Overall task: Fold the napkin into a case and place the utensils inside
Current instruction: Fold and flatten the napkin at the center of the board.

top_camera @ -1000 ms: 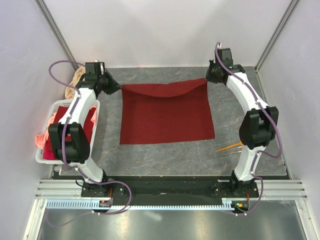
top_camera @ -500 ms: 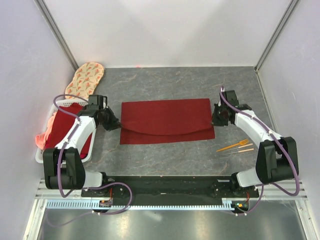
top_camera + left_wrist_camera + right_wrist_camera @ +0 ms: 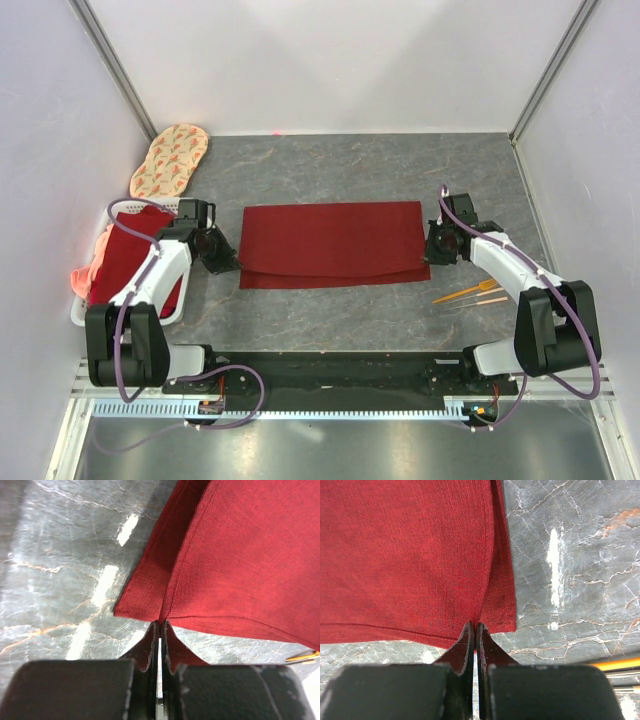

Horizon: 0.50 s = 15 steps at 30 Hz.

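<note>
Nearest the arm bases, right side of the table (image 3: 330,320): the utensils (image 3: 470,293) lie loose on the grey marbled top, slender and orange-gold, just beside the right forearm and apart from the cloth; a step further in, both arms are down low at the near corners of the napkin (image 3: 330,243); the left gripper (image 3: 228,262) is pinched tight on the top layer's near-left corner, fingers (image 3: 149,642) closed to a hairline slit with maroon cloth caught at the tips; the right gripper (image 3: 430,254) mirrors it, clamped on the near-right corner, fingers (image 3: 465,647) pressed together on the fabric; the napkin lies doubled into a wide flat band mid-table, the upper edge stopping just short so a thin strip of the lower layer shows along the near side; off left sits a white basket (image 3: 82,318) holding red and pink cloths (image 3: 125,255); furthest back, a patterned beige mat (image 3: 170,158) rests near the far-left corner.
</note>
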Each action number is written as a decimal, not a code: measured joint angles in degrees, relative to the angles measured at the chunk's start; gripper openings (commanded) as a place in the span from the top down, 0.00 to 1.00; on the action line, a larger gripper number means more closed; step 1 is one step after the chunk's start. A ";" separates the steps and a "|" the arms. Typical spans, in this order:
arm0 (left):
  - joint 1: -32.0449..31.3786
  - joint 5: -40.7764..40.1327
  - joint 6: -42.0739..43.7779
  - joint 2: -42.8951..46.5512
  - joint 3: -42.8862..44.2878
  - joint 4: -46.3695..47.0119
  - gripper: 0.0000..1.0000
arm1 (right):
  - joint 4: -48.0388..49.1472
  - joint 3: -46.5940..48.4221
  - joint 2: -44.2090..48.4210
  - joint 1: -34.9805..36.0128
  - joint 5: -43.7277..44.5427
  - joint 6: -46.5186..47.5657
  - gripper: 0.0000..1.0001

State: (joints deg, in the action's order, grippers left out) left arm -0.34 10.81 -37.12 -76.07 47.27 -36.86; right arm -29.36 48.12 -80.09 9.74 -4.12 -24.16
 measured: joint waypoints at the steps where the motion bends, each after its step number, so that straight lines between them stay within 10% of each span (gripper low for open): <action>1: 0.00 -0.31 0.02 0.90 0.00 -0.31 0.98 | -0.02 0.00 0.20 0.00 0.00 0.00 1.00; 15: 0.00 -1.79 0.09 0.74 -1.64 -1.05 0.98 | 0.02 -1.75 0.04 0.00 0.55 0.15 1.00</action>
State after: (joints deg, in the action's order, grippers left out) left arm -0.34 9.02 -37.04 -75.33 45.63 -37.91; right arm -29.34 46.37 -80.05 9.74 -3.57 -24.01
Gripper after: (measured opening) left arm 0.033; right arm 0.011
